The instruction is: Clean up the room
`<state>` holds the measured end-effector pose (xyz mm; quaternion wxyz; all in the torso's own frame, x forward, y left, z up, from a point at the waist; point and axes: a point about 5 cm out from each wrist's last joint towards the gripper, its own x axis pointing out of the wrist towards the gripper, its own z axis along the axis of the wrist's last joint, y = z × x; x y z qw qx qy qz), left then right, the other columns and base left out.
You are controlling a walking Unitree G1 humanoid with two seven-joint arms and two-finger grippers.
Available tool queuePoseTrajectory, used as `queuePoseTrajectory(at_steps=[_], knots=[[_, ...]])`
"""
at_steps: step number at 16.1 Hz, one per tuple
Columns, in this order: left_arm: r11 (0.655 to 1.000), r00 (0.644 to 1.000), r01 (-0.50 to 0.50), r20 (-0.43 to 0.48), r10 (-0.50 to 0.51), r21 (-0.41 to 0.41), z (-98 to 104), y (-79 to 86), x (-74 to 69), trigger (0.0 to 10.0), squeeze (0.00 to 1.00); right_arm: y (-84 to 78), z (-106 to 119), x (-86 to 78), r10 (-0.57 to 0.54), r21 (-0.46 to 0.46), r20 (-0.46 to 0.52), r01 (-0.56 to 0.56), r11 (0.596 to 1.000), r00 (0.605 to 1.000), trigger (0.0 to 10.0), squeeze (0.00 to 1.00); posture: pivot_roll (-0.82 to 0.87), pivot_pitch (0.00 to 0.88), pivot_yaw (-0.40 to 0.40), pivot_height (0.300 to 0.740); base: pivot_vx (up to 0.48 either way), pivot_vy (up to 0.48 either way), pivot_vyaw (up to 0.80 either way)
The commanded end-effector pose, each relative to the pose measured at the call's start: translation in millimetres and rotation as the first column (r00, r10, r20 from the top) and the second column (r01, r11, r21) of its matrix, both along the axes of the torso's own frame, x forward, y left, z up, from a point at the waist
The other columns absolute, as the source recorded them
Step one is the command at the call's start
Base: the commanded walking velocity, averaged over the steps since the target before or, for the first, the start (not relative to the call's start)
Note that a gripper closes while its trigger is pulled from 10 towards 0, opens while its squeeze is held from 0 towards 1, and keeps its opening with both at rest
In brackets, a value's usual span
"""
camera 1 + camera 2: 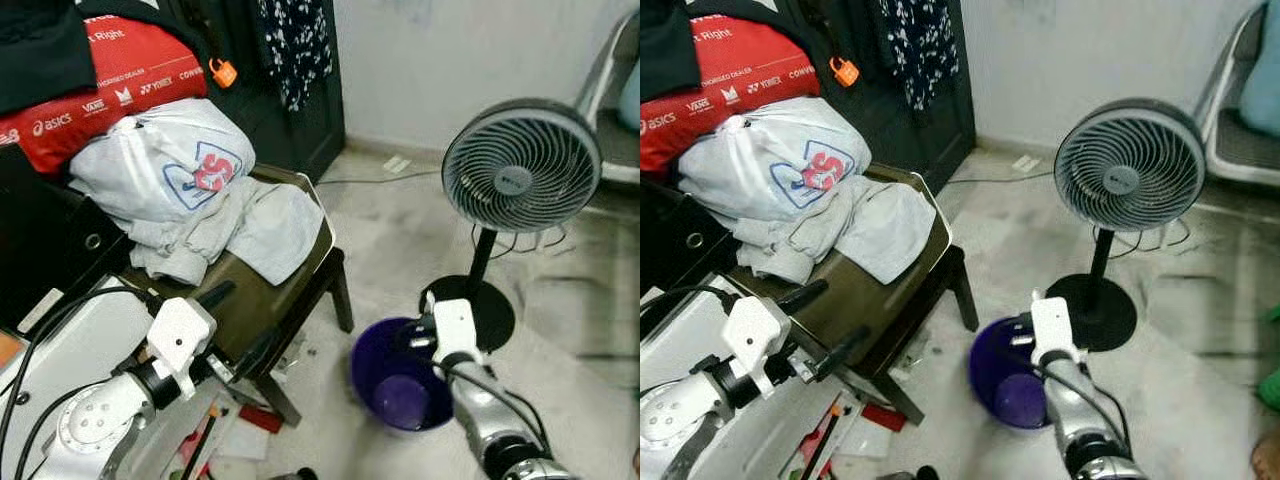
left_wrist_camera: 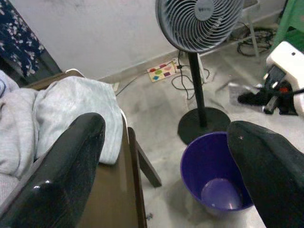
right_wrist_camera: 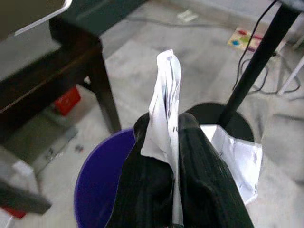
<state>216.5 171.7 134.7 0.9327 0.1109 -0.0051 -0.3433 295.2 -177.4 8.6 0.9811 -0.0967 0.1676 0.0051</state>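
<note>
Above purple bin (image 1: 398, 385), right gripper (image 3: 173, 156) pinching crumpled paper (image 3: 167, 99)

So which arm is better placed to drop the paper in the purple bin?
Right. The right gripper is shut on the paper and sits at the rim of the bin. The left gripper is open, holds nothing, and sits by the chair.
</note>
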Motion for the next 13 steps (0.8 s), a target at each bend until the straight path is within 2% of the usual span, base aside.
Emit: queuePoseTrajectory(at_steps=[1, 3, 7, 13], knots=[[1.000, 1.000, -0.005, -0.004, 0.005, 0.021, 2.8, 5.2, -2.2, 10.0, 0.00, 4.1, 8.6, 9.5, -0.013, 0.008, 0.026, 0.013, 1.000, 1.000, 10.0, 0.00, 0.13, 0.150, 0.204, 0.740, 0.000, 0.000, 0.00], [1.000, 1.000, -0.003, -0.014, 0.003, 0.026, 2.1, 6.2, -4.8, 10.0, 0.00, 7.4, 21.1, 21.3, -0.029, 0.038, 0.067, 0.027, 0.999, 0.997, 10.0, 0.00, 0.13, 0.153, 0.211, 0.740, 0.000, 0.000, 0.00], [1.000, 1.000, 0.001, -0.012, 0.000, 0.021, 4.6, 1.8, -2.4, 10.0, 0.00, 14.9, 10.6, 15.8, -0.013, 0.015, 0.012, 0.013, 1.000, 1.000, 10.0, 0.00, 0.15, 0.158, 0.209, 0.740, 0.000, 0.000, 0.00], [0.999, 0.999, -0.017, -0.036, 0.019, 0.048, 9.1, 14.3, -13.7, 10.0, 0.00, 19.5, 14.2, 19.5, -0.062, 0.046, 0.026, 0.060, 0.997, 0.998, 10.0, 0.00, 0.19, 0.184, 0.247, 0.740, 0.000, 0.000, 0.00]])
